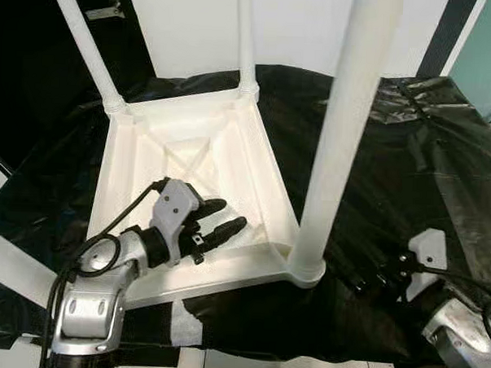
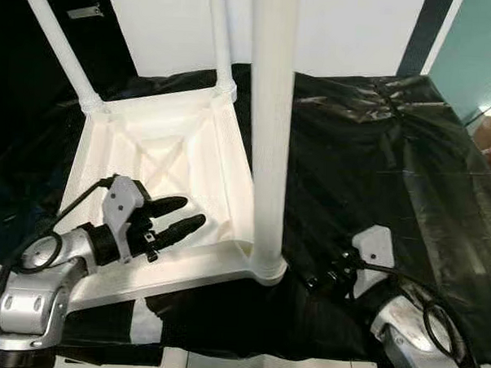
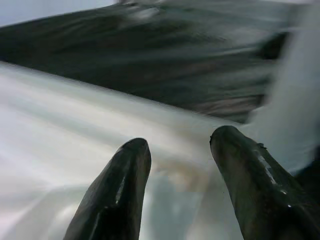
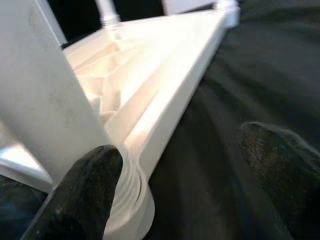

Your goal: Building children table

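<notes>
A white plastic children's table lies upside down on a black sheet, with its legs pointing up. The near right leg is thick and stands in its corner socket. Two thinner-looking legs rise at the far corners, and another leg shows at the near left. My left gripper is open inside the hollow underside, near the front rim, holding nothing. My right gripper is open low on the sheet, just right of the near right leg's base.
The black plastic sheet covers the whole work surface and is wrinkled to the right. A white panel stands behind the table. A strip of pale floor shows at the sheet's front edge.
</notes>
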You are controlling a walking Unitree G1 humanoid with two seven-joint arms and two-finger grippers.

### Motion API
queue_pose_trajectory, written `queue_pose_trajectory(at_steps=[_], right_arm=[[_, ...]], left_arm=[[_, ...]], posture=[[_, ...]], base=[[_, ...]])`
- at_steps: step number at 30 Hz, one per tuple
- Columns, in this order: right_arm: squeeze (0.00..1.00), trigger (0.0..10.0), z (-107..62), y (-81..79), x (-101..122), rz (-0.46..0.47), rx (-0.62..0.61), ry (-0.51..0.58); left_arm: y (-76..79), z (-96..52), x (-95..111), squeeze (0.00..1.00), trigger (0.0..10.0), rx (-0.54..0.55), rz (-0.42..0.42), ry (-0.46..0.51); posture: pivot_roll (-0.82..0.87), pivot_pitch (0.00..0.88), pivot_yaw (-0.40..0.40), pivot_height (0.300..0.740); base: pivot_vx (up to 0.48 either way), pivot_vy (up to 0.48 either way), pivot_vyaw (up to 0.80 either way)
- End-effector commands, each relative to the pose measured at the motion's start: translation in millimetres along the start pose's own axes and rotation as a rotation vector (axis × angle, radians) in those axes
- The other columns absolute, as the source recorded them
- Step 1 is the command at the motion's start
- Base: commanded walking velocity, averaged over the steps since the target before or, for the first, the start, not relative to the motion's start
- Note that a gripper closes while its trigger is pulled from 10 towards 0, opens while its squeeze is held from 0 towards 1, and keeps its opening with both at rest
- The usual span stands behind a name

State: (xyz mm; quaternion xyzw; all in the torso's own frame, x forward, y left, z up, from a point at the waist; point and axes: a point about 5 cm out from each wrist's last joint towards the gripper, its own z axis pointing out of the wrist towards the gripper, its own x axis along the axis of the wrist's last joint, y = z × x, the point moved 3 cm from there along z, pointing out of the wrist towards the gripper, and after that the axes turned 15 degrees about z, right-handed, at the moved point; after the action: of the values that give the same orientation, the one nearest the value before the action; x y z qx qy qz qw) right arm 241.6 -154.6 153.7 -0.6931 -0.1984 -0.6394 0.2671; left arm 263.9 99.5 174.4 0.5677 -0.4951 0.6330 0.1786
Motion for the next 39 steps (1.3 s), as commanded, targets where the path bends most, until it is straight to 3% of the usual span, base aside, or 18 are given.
queue_pose_trajectory(at_steps=[1, 11, 13, 16, 19, 22, 24, 27, 28, 32, 36, 39], right_arm=[[0.0, 10.0, 5.9, -15.5, -4, 0.029, 0.115, -0.025], [0.0, 10.0, -6.9, -27.3, -5, 0.046, 0.241, -0.108], [0.0, 10.0, -21.4, -32.5, -5, 0.045, 0.317, -0.179], [0.0, 10.0, -28.0, -35.4, -4, 0.041, 0.355, -0.212], [0.0, 10.0, -37.2, -40.1, -5, 0.037, 0.428, -0.274], [0.0, 10.0, -35.2, -39.7, -5, 0.016, 0.453, -0.288], [0.0, 10.0, -35.2, -39.7, -5, 0.016, 0.453, -0.288], [0.0, 10.0, -13.5, -33.5, -3, -0.042, 0.414, -0.227], [0.0, 10.0, -13.5, -33.5, -3, -0.042, 0.414, -0.227], [0.0, 10.0, 21.7, -32.1, -3, -0.065, 0.376, -0.15], [0.0, 10.0, 34.8, -32.3, -3, -0.07, 0.363, -0.122], [0.0, 10.0, 54.0, -33.7, -2, -0.05, 0.361, -0.082]], left_arm=[[2.2, -1.8, -5, 0.0, 10.0, -0.002, 0.005, -0.027], [-0.8, -5.5, -8, 0.0, 10.0, 0.024, 0.008, -0.038], [-3.9, -10.0, -13, 0.0, 10.0, 0.029, 0.012, -0.056], [-6.6, -12.8, -15, 0.0, 10.0, 0.03, 0.017, -0.064], [-17.1, -17.0, -18, 0.0, 10.0, 0.059, 0.037, -0.089], [-28.7, -23.0, -22, 0.0, 10.0, 0.084, 0.06, -0.118], [-28.7, -23.0, -22, 0.0, 10.0, 0.084, 0.06, -0.118], [-31.1, -33.4, -20, 0.0, 10.0, 0.039, 0.054, -0.12], [-31.1, -33.4, -20, 0.0, 10.0, 0.039, 0.054, -0.12], [-9.9, -46.3, -16, 0.0, 10.0, -0.144, 0.006, -0.097], [-6.6, -46.8, -18, 0.0, 10.0, -0.17, 0.013, -0.104], [-4.8, -37.0, -16, 0.0, 10.0, -0.17, 0.015, -0.079]], posture=[[-0.04, 0.052, 0.056, 0.74], [-0.04, 0.051, 0.05, 0.74], [-0.04, 0.052, 0.056, 0.74], [-0.04, 0.052, 0.058, 0.74], [-0.04, 0.053, 0.059, 0.74], [-0.04, 0.05, 0.058, 0.74], [-0.04, 0.05, 0.058, 0.74], [-0.03, 0.048, 0.053, 0.74], [-0.03, 0.048, 0.053, 0.74], [-0.01, 0.045, 0.034, 0.74], [0.0, 0.044, 0.03, 0.74], [0.0, 0.039, 0.024, 0.74]], base=[[0.0, 0.0, 0.0], [0.0, 0.0, 0.0], [0.0, 0.0, 0.0], [0.0, 0.0, 0.0], [0.0, 0.0, 0.0], [0.0, 0.0, 0.0], [0.0, 0.0, 0.0], [0.0, 0.0, 0.0], [0.0, 0.0, 0.0], [0.0, 0.0, 0.0], [0.0, 0.0, 0.0], [0.0, 0.0, 0.0]])
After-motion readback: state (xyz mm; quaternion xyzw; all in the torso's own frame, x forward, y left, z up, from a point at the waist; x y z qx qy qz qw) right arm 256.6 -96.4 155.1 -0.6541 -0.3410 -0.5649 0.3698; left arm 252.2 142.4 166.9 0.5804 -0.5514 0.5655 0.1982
